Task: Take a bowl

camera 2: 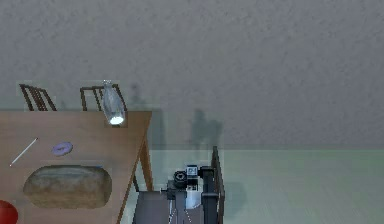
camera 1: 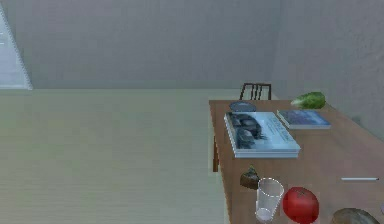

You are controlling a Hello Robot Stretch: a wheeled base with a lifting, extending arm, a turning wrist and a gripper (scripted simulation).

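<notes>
You see the greyish bowl (camera 1: 240,106) at the far end of the wooden table (camera 1: 330,160), just in front of a dark chair (camera 1: 255,91) and beyond the thick book, while the gripper (camera 2: 180,181) sits low near the table's leg, and you cannot tell whether it holds anything.

overall: we see soft, even light, rather dim in both views.
source: pale bright window (camera 1: 8,50) at forward view's left edge.
wall (camera 2: 260,60): soft grey shadows low, mid arm side view.
glass (camera 2: 113,104): white glint.
red ball (camera 1: 300,205): small highlight.
table (camera 1: 340,160): dark shade beneath.
edges: we note uprights leaning.
</notes>
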